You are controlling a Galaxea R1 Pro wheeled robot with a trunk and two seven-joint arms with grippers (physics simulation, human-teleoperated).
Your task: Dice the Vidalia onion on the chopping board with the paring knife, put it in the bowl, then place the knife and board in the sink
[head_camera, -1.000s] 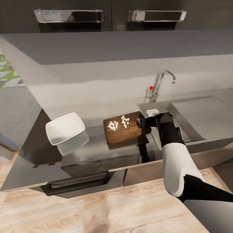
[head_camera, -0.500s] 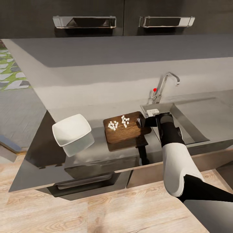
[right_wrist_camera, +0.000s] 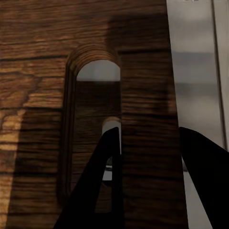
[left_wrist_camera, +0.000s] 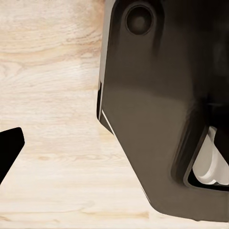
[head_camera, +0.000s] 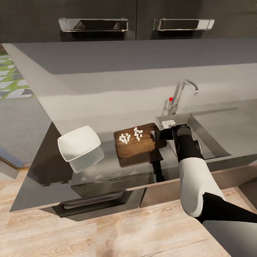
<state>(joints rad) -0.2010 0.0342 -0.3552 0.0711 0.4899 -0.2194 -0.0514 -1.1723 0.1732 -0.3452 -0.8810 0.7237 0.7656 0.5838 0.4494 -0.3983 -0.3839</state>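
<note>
The dark wood chopping board (head_camera: pixel 140 149) hangs just above the countertop (head_camera: pixel 53 167), carrying a scatter of white diced onion (head_camera: pixel 130 136). My right gripper (head_camera: pixel 157 135) is shut on the board's handle end beside the sink (head_camera: pixel 214 132). In the right wrist view one finger (right_wrist_camera: pixel 107 181) goes through the handle slot (right_wrist_camera: pixel 98 71) and the other lies outside the board's (right_wrist_camera: pixel 38 57) edge, with the gripper (right_wrist_camera: pixel 149 138) astride that strip. The white bowl (head_camera: pixel 79 144) stands empty to the board's left. The paring knife is out of view. A black fingertip (left_wrist_camera: pixel 9 148) of my left gripper hangs over wooden floor.
A chrome tap (head_camera: pixel 180 93) with a red knob (head_camera: pixel 170 99) stands behind the sink. Dark wall cabinets with steel handles (head_camera: pixel 92 24) run above the counter. Cabinet fronts and a wood floor (head_camera: pixel 107 235) lie below the counter's front edge.
Over the first half second the view shifted: bowl, tap and counter slid right while the board and right gripper kept their place, bringing the board nearer the bowl. Nothing has moved since.
</note>
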